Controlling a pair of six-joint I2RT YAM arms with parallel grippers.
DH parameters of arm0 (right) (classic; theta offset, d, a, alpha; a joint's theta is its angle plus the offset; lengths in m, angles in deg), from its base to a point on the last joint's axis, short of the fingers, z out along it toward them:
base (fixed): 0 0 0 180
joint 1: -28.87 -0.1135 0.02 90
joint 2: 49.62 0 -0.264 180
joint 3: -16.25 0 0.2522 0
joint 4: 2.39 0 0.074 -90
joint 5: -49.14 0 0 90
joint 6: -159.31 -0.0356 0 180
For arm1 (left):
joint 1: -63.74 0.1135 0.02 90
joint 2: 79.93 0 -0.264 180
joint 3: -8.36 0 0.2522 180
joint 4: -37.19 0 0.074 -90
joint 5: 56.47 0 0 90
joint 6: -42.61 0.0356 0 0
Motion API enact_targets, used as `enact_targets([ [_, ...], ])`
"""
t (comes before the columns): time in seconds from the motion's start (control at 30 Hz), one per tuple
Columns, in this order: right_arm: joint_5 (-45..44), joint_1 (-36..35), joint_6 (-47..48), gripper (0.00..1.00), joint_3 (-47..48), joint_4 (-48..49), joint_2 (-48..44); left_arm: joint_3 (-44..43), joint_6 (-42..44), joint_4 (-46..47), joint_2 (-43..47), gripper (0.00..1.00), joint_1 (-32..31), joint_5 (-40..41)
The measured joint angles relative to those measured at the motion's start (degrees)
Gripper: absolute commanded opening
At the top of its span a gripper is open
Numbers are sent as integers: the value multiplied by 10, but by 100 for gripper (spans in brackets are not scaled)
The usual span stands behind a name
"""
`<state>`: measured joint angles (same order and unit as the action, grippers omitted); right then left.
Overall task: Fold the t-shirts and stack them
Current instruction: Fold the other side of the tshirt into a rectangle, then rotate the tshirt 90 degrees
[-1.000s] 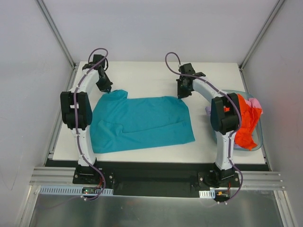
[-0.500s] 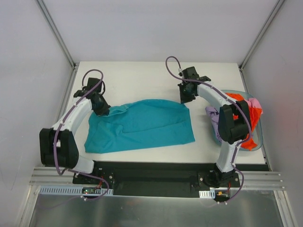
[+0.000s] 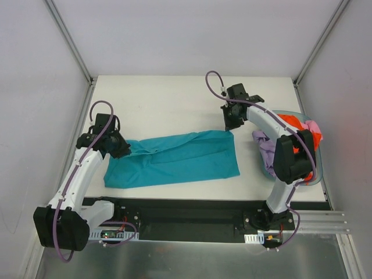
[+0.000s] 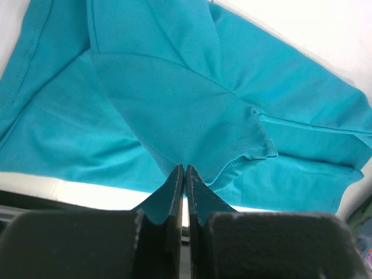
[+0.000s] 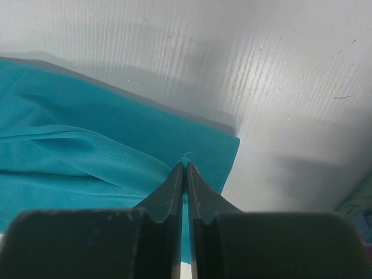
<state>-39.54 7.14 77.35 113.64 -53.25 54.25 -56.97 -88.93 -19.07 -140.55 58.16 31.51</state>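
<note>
The teal t-shirt (image 3: 174, 160) lies on the white bench (image 3: 174, 96) as a long band near the bench's 6 o'clock edge. Its long axis runs from 9 to 3 o'clock, with the 3 o'clock end sitting a little further toward 12. Both 12 o'clock corners of the band are gripped.

The left pincer (image 3: 122, 150) is closed tight on a bunched fold of teal cloth at the 9 o'clock end, with a hemmed sleeve edge showing just beyond its tips in the wrist view. The right pincer (image 3: 231, 127) is likewise pressed narrow on the cloth's corner at the 3 o'clock end, low over the bench.

From each pincer the loose body of the shirt spreads toward 6 o'clock. Each arm is nearest to its own end. The held edge is not square, since the left grip sits further toward 6 o'clock than the right.

My judgement is that the lengthwise fold is at its end, and the next move is for both grips to open and let go of the cloth.

At 3 o'clock, well apart from the fold, a bluish tub (image 3: 314, 178) holds the orange-red shirt (image 3: 294, 125), pink shirt (image 3: 314, 127) and lavender shirt (image 3: 264, 150), heaped and unfolded.
</note>
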Motion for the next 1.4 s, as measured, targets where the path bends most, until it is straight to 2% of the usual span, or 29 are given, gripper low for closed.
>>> enact_targets([
  [0.3,1,0,2,9,-21,-9,-26,7,-11,-63,66,0,0,-7],
  [0.37,0,0,1,11,-31,-9,-31,19,-14,-68,78,0,0,-10],
  [0.4,0,0,0,16,-37,-9,-33,28,-15,-69,84,0,0,-13],
  [0.43,0,-1,-3,22,-44,-9,-36,39,-17,-73,89,2,0,-18],
  [0.47,0,-1,-5,34,-50,-9,-38,50,-20,-76,92,14,0,-21],
  [0.53,-4,-2,-14,68,-75,-8,-47,76,-27,-84,101,36,0,-21],
  [0.57,-9,-3,-19,80,-88,-10,-53,90,-31,-96,107,42,0,-19],
  [0.6,-12,-4,-24,97,-103,-11,-60,100,-39,-103,113,57,0,-20],
  [0.67,-21,-7,-33,97,-131,-16,-73,119,-47,-121,129,77,0,-20],
  [0.7,-26,-10,-35,97,-141,-20,-79,123,-52,-131,137,94,0,-20],
  [0.73,-29,-13,-36,96,-148,-23,-84,123,-56,-139,144,99,0,-20],
  [0.87,-34,-31,-46,97,-166,-26,-114,109,-61,-145,154,99,0,-20],
  [1.03,26,-40,-51,97,-156,2,-132,82,-55,-100,107,99,0,-43],
  [1.17,87,-40,-54,97,-111,30,-90,84,-54,-16,20,99,0,-83],
  [1.27,121,-40,-59,97,-78,54,-39,83,-53,33,-58,99,0,-84],
  [1.4,153,-40,-66,97,-86,73,3,60,-46,67,-171,99,4,-77],
])
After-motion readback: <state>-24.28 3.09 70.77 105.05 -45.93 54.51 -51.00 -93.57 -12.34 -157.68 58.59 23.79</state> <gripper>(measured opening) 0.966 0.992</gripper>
